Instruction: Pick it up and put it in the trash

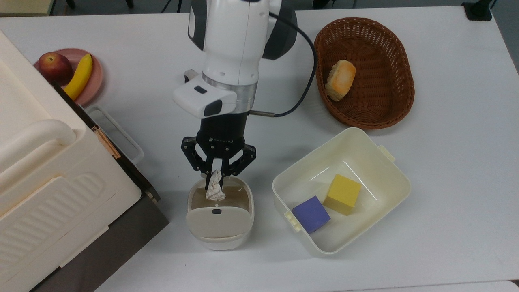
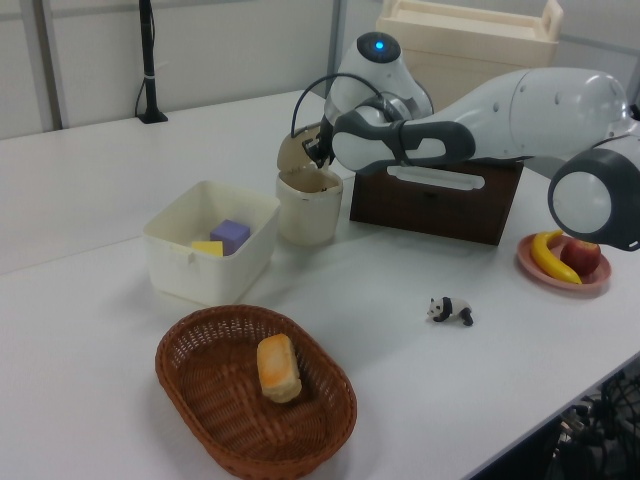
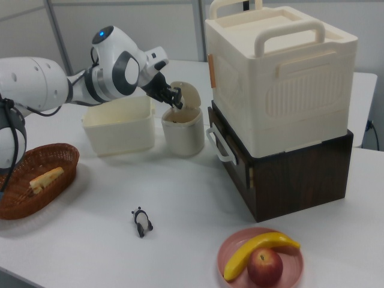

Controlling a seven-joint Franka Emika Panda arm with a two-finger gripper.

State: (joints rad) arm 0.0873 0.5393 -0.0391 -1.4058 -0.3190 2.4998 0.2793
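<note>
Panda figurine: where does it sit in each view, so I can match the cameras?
Top view: the arm covers that part of the table.
Left view: the small black-and-white panda figurine lies on bare table at lower right of centre, between the brown wicker basket and the pink fruit plate.
Right view: lower left of centre, the basket left of it and the plate to its lower right.
Shared landmark: the pink fruit plate.
</note>
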